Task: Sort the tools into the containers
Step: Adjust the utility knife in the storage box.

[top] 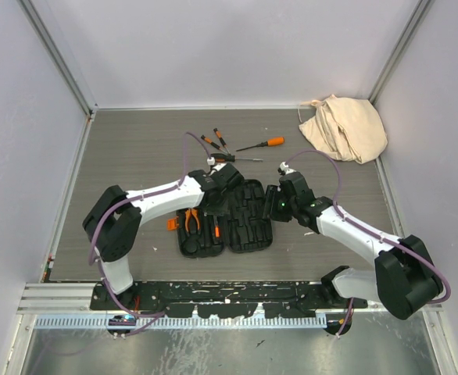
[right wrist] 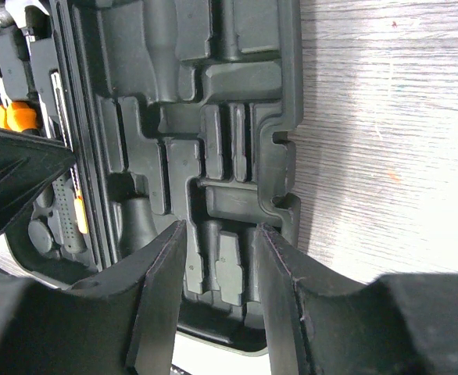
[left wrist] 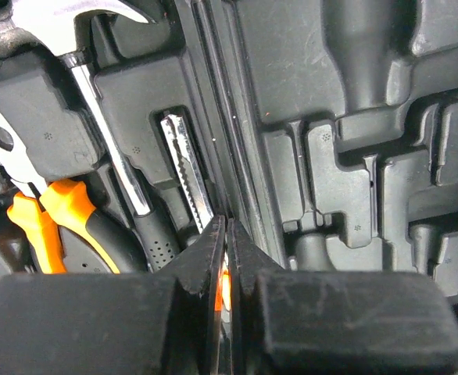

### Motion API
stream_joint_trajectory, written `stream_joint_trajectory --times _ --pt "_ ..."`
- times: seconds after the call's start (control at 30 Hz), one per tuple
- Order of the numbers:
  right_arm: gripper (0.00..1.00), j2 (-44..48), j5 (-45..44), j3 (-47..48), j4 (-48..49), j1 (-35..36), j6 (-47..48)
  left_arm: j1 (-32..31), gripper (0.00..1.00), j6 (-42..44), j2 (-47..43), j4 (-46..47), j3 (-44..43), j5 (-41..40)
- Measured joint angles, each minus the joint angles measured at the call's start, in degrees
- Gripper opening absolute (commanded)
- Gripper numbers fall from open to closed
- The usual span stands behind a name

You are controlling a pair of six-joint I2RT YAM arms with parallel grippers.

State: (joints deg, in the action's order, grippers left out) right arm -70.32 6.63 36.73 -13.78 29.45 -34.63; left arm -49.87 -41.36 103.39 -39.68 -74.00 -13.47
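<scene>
Black plastic tool case (top: 248, 223) lies open flat, moulded slots (right wrist: 213, 156) showing.

My left arm (top: 147, 199) reaches forward and inward from its base, elbow bent out to the left, wrist pitched down. The left gripper (left wrist: 227, 228) has its fingers pressed almost together, with only a thin slit between them. My right arm (top: 354, 234) angles in toward centre, and the right gripper (right wrist: 220, 234) points down with its jaws clearly apart.
</scene>
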Motion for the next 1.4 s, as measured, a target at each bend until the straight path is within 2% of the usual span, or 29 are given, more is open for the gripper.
stream_joint_trajectory --times 1.0,1.4 --pt "0.46 0.2 0.1 0.0 0.0 0.0 0.0 0.0 0.02 -0.2 1.6 -0.5 0.3 -1.3" --pt "0.46 0.2 0.1 0.0 0.0 0.0 0.0 0.0 0.00 -1.1 4.0 -3.3 -2.2 -1.5"
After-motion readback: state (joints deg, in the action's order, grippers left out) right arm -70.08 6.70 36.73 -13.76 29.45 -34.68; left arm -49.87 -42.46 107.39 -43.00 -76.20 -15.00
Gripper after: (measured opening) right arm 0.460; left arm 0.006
